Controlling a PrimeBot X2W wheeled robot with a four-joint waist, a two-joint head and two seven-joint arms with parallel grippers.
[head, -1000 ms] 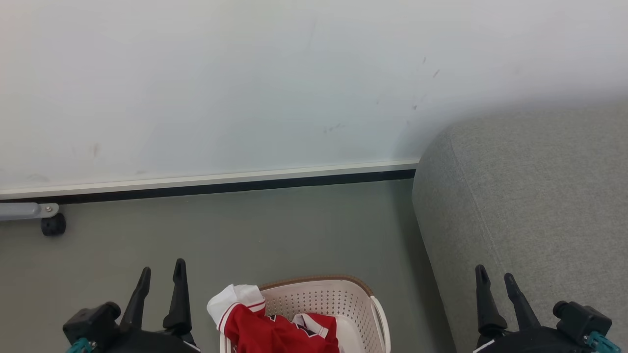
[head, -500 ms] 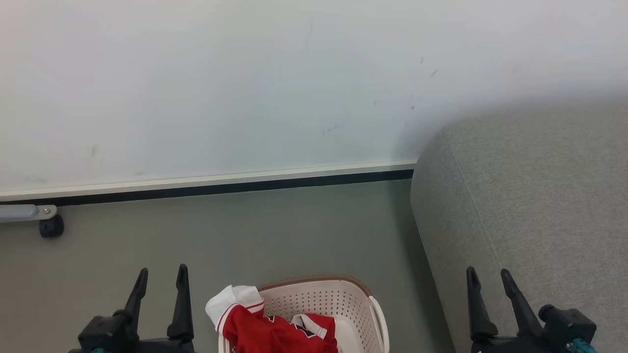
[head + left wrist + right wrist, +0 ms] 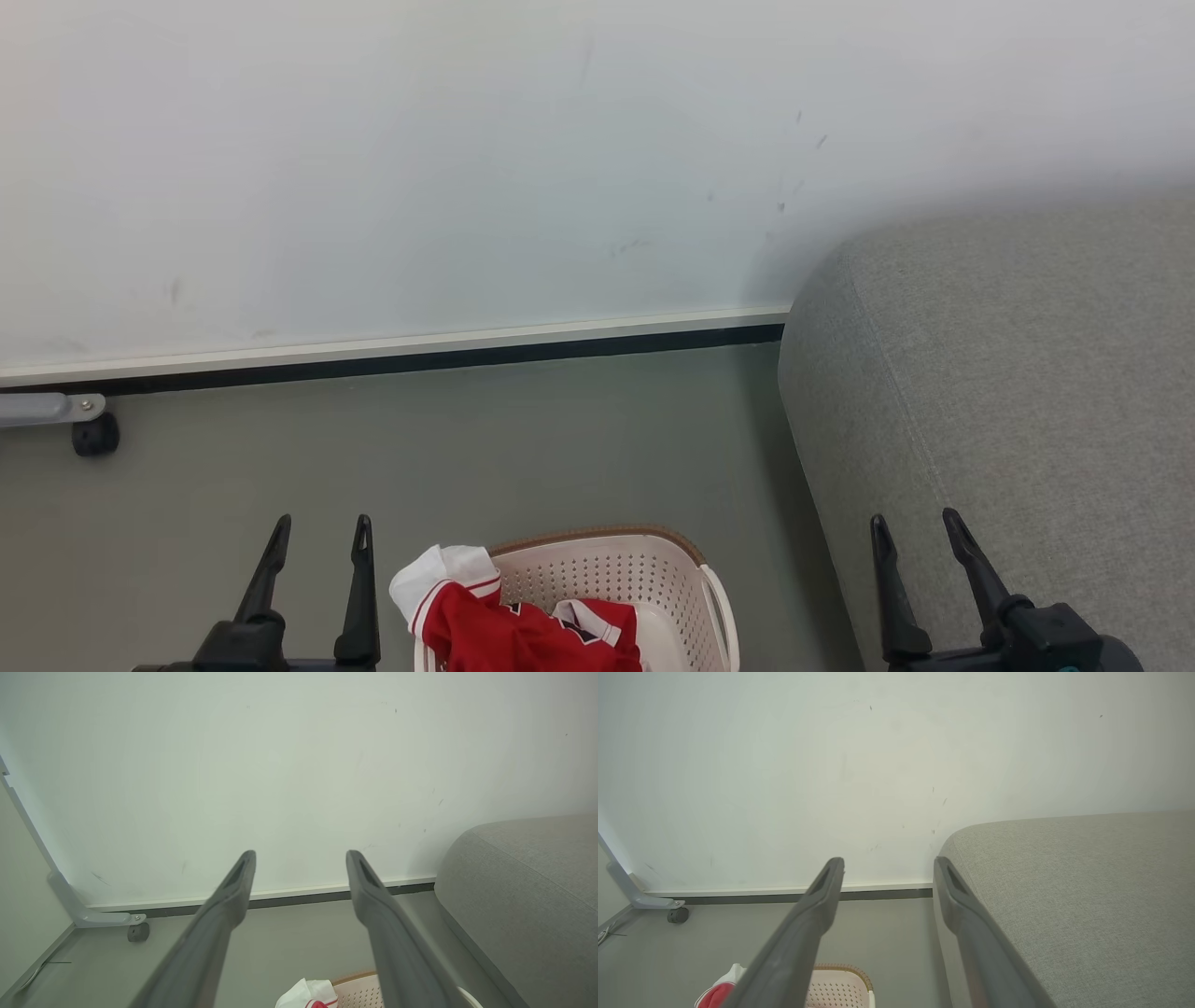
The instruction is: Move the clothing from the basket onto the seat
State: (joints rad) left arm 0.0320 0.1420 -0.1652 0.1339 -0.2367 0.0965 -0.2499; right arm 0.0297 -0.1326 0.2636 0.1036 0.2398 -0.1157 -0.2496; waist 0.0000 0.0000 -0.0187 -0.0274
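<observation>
- Left hand [image 3: 322, 521] released, fingers spread, holding nothing, over the floor [image 3: 467, 439] left of the basket [image 3: 607, 569].
- Right hand [image 3: 914, 515] released too, empty, in front of the seat [image 3: 1008, 392], right of the basket.
- Red-and-white clothing [image 3: 509, 630] heaped in the basket, white cuff draped over its left rim.
- Basket on floor, near centre, close left of the grey seat.
- Wall [image 3: 467, 168] far behind; black caster [image 3: 95, 436] far left.

I'm facing a scuffed white wall [image 3: 467, 140] — pale skirting [image 3: 392, 341] over grey floor [image 3: 513, 439], a small black castor [image 3: 95, 435] at left.
</observation>
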